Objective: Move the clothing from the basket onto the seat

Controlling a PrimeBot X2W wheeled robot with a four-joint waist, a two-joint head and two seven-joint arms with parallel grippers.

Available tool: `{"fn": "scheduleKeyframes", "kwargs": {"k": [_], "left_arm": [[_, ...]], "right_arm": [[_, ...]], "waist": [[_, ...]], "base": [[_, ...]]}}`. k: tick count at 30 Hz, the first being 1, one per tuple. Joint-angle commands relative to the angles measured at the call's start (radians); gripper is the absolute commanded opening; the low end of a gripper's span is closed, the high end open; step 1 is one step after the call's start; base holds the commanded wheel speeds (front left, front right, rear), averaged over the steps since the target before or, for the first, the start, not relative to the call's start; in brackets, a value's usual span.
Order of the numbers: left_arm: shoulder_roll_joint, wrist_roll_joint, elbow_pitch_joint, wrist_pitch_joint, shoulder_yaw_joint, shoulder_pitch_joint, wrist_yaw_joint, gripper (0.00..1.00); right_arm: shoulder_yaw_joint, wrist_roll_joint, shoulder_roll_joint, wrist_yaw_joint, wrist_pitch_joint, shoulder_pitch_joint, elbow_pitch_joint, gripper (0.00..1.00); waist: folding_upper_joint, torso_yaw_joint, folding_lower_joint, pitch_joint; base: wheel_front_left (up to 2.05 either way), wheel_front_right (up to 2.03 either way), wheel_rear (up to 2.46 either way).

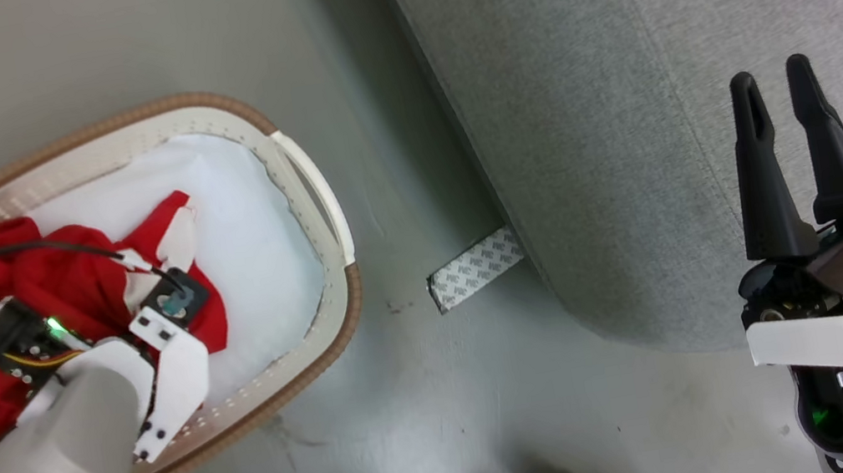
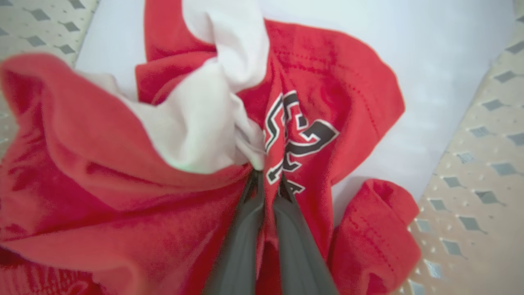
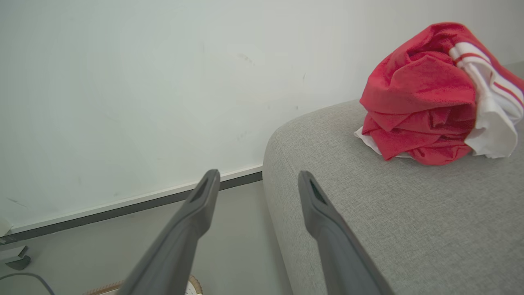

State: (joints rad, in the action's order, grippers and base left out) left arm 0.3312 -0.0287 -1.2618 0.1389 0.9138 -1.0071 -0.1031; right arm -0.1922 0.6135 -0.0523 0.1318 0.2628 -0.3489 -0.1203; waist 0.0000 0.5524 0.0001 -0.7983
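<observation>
The cream basket (image 1: 316, 194) with a brown rim stands on the floor at the left, holding red clothing (image 1: 69, 280) with white trim. My left arm reaches down into it. In the left wrist view my left gripper (image 2: 268, 178) is shut, pinching a fold of the red clothing (image 2: 339, 102) beside its dark printed logo. The grey seat (image 1: 622, 112) fills the right side. My right gripper (image 1: 771, 76) hovers open over its front part, nothing between the fingers. Another bundled red garment (image 3: 425, 94) with white stripes lies on the seat (image 3: 389, 229), beyond the open right gripper (image 3: 258, 176).
A white liner sheet (image 1: 250, 221) covers the basket floor. A strip of patterned tape (image 1: 477, 268) lies on the grey floor by the seat's base. A black cable (image 1: 9, 251) crosses the basket. A pale wall with a dark baseboard (image 3: 123, 207) stands behind the seat.
</observation>
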Motion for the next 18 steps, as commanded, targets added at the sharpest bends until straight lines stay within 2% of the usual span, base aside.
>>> {"fn": "scheduleKeyframes", "kwargs": {"k": [1, 5, 18], "left_arm": [[-0.005, -0.019, -0.005, -0.018, -0.002, 0.012, 0.005, 0.0], [-0.026, -0.043, -0.003, -0.077, -0.012, 0.037, -0.004, 0.0], [-0.227, -0.216, 0.01, -0.282, -0.088, 0.159, -0.024, 0.0]], "right_arm": [[0.002, -0.003, 0.003, -0.002, 0.003, -0.017, 0.01, 1.0], [0.019, -0.039, 0.002, -0.002, 0.003, -0.023, 0.021, 1.0], [0.074, -0.186, 0.001, -0.002, 0.002, 0.042, 0.099, 1.0]], "waist": [[0.0, -0.003, -0.0001, 0.018], [0.0, -0.043, -0.0001, 0.087], [0.0, -0.233, -0.0001, 0.42]], "base": [[0.0, 0.0, 0.0], [0.0, 0.0, 0.0], [0.0, 0.0, 0.0]]}}
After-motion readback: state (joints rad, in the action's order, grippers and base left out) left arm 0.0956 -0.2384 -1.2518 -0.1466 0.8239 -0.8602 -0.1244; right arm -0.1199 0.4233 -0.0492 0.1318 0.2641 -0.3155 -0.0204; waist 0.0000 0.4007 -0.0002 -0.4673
